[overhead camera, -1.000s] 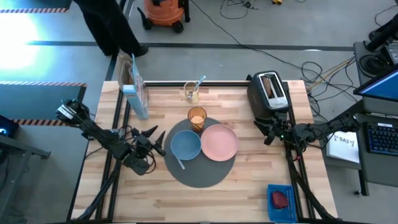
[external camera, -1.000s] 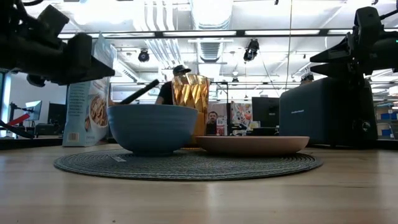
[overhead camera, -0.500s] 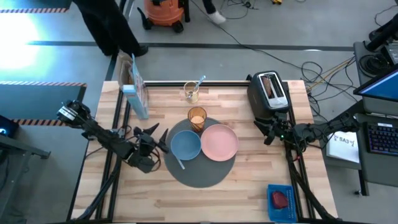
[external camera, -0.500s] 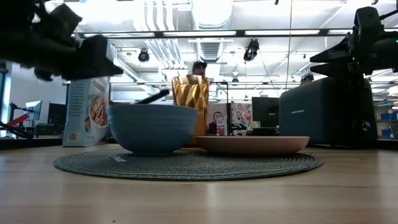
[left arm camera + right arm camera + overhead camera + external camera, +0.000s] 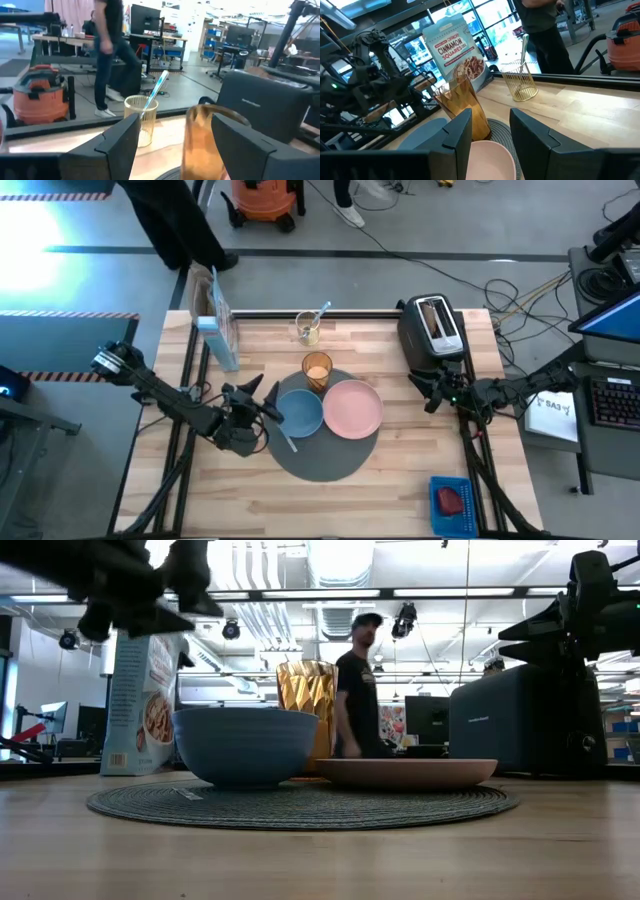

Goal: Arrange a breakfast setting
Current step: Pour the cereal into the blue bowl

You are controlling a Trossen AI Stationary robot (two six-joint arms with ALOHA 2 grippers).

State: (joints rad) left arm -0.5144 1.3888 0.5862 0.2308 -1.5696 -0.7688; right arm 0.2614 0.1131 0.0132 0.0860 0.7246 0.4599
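Grey woven mat (image 5: 318,442) sits mid-table and carries the blue bowl (image 5: 298,413), the pink plate (image 5: 352,408) touching it on the right, and the amber tumbler (image 5: 317,369) at the mat's far edge. A flat, pale strip lies on the mat just near-side of the bowl, its long axis running diagonally off the bowl's rim. My left gripper (image 5: 262,402) hovers above the bowl's left rim, fingers spread wide, holding nothing I can see; from the low view it hangs well above the bowl. I judge the strip lies just right of and nearer than this gripper, so the left arm is the closer one. My right gripper (image 5: 432,392) waits beside the black toaster (image 5: 432,330), fingers partly apart, empty. Red food piece (image 5: 452,500) rests in the blue tray (image 5: 436,483) at the near right corner.
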